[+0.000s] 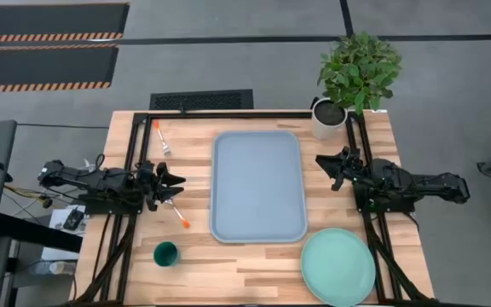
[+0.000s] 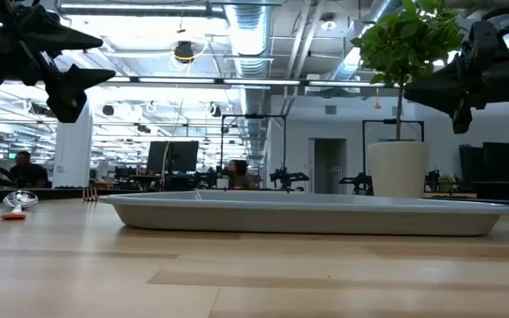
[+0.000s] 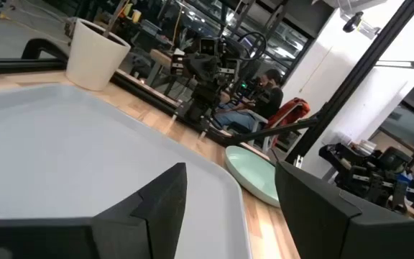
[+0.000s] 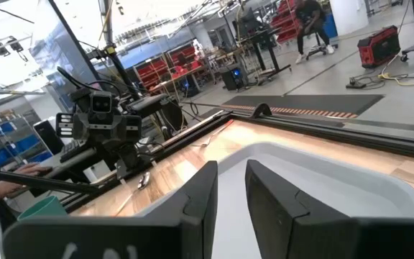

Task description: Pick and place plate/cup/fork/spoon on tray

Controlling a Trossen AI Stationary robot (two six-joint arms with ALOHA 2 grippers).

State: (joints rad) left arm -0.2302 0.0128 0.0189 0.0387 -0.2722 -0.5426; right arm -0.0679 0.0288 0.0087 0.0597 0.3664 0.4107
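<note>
Blue-grey tray (image 1: 257,186) lies mid-table, nothing on it. We note the plate (image 1: 337,266) off its near right corner; cup (image 1: 166,252), spoon (image 1: 177,213) and fork (image 1: 160,136) left. Left gripper (image 1: 174,184) hovers fingers half open, right gripper (image 1: 328,166) narrowly parted.

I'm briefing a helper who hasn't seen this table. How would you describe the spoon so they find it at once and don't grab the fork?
Start at the tray in the middle of the table and look to its left-arm side. There the spoon lies on the bare wood just beyond the left gripper, toward the cup. Both utensils have orange handles, but the fork lies near the table's far edge.
</note>
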